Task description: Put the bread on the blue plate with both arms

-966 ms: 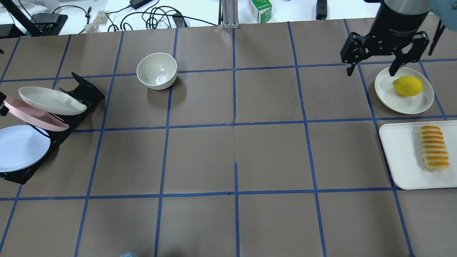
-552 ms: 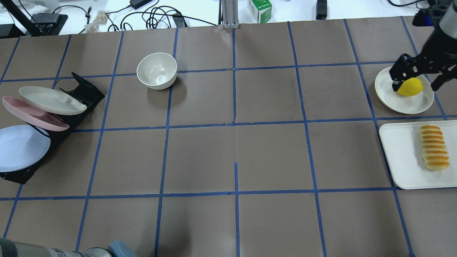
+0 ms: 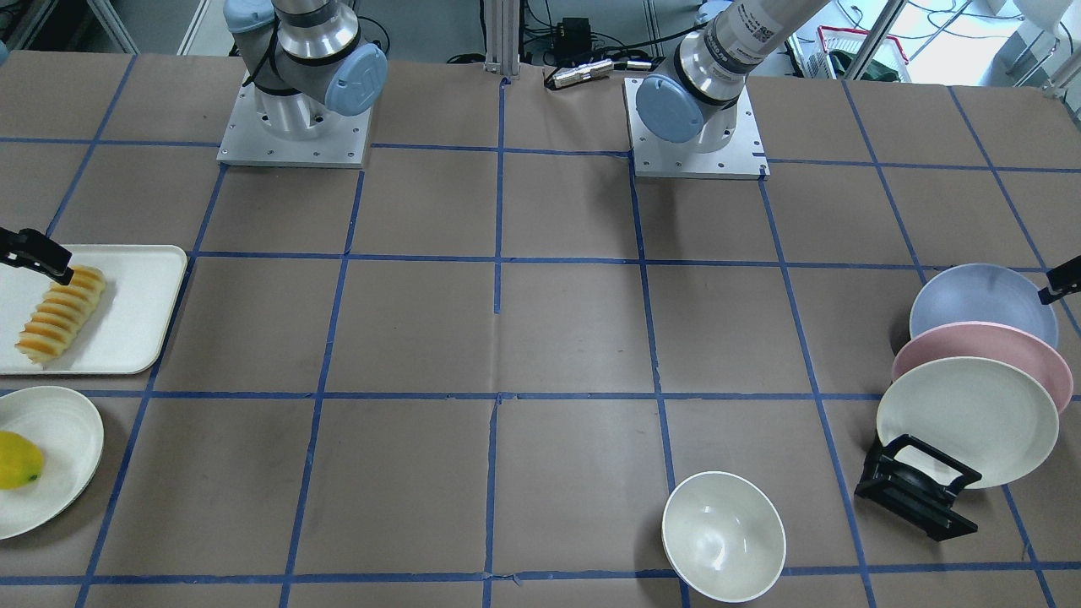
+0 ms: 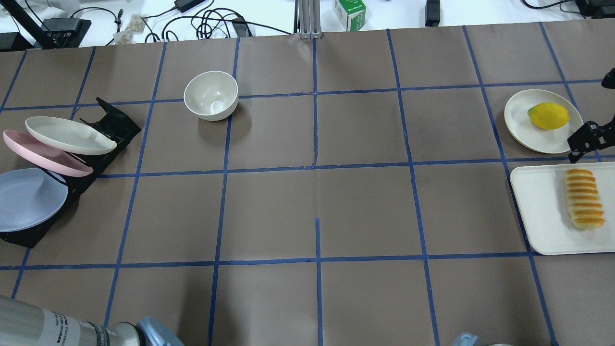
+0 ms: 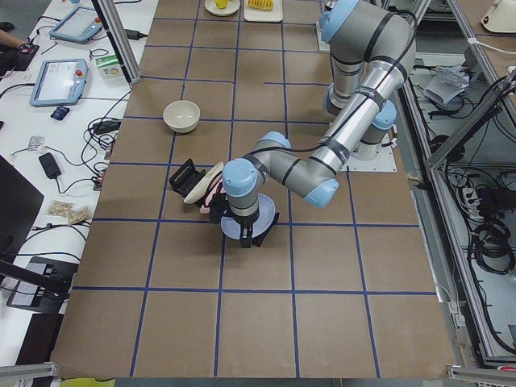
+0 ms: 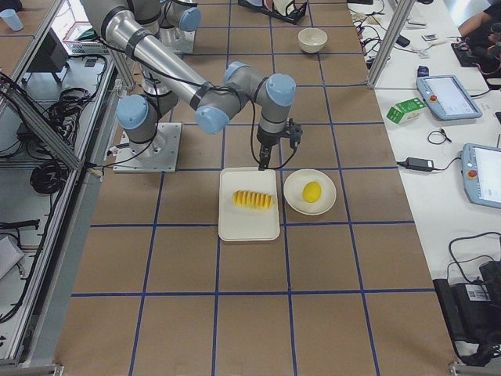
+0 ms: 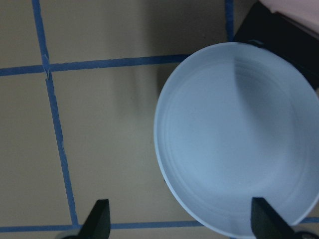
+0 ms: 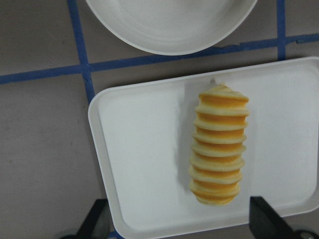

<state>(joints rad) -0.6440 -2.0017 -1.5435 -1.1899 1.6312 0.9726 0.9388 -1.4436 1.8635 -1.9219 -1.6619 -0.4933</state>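
Orange-and-yellow bread point(image 4: 584, 198) lies crosswise on the white tray point(image 4: 538, 211) at my near right. My right gripper point(image 8: 180, 219) hangs above it, clear of the loaf, fingers spread wide. At my near left the blue plate point(image 4: 29, 199) leans in the closest slot of a black rack point(image 4: 113, 122). My left gripper point(image 7: 182, 219) hovers over it, fingers just as wide apart. Behind it in the rack lean a pink plate point(image 4: 43, 154), then a cream plate point(image 4: 67, 135). Farther right, a lemon point(image 4: 548, 116) sits on a cream dish point(image 4: 521, 127). Farther left stands an empty cream bowl point(image 4: 211, 95). Brown paper covers the table point(image 4: 317, 202), gridded with blue tape point(image 4: 314, 125). Beyond it I see a white bench point(image 4: 269, 19) with black cables point(image 4: 211, 24) and a green carton point(image 4: 349, 13).
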